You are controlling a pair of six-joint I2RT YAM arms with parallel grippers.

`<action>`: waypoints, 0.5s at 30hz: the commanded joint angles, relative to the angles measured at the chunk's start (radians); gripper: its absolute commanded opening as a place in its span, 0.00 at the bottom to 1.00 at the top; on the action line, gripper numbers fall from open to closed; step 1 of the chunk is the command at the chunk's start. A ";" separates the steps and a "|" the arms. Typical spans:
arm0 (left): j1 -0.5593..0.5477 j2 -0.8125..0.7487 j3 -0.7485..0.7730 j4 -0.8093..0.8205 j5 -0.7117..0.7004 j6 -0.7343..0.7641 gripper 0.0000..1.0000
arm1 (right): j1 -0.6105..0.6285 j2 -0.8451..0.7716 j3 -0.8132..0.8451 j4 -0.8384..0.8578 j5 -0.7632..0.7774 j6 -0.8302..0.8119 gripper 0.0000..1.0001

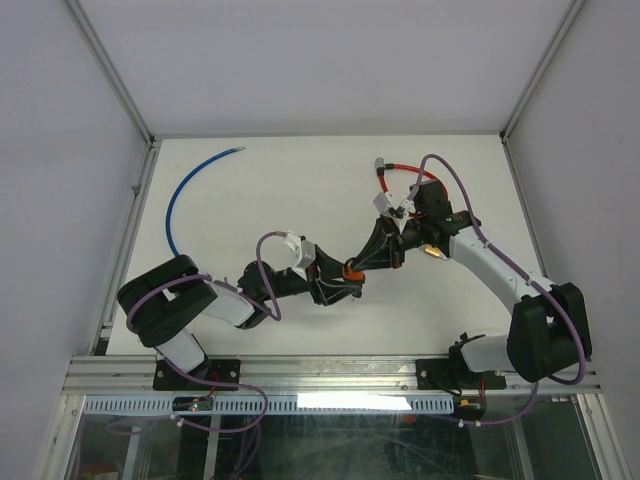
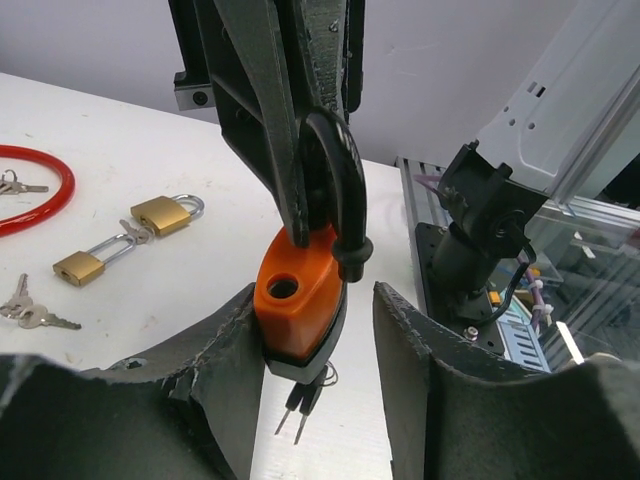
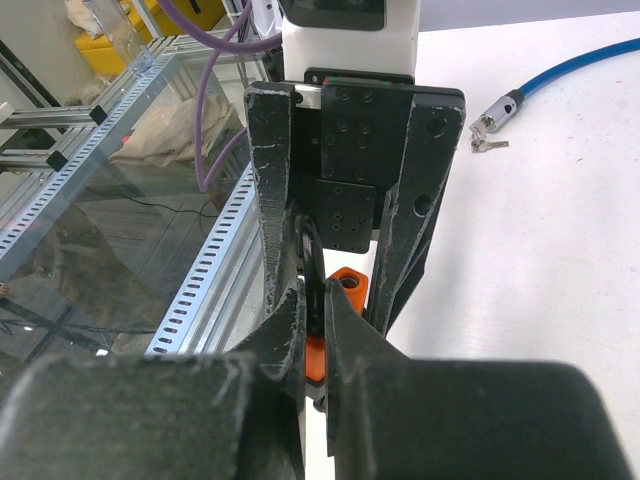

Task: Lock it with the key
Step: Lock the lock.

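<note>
An orange padlock with a black shackle hangs above the table at its middle. The shackle's free leg is out of its hole. My right gripper is shut on the shackle from the side, reaching down-left in the top view. The left gripper brackets the orange body: its left finger touches it and the right finger stands apart, so it is open. Two black-headed keys dangle under the body; the keyhole is hidden.
Two brass padlocks and loose keys lie on the white table beside a red cable lock. A blue cable curves at the back left. The aluminium rail marks the near table edge.
</note>
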 commanded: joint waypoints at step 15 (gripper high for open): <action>-0.003 -0.268 0.019 -0.380 -0.114 0.328 0.00 | -0.050 -0.094 0.034 -0.035 0.205 -0.094 1.00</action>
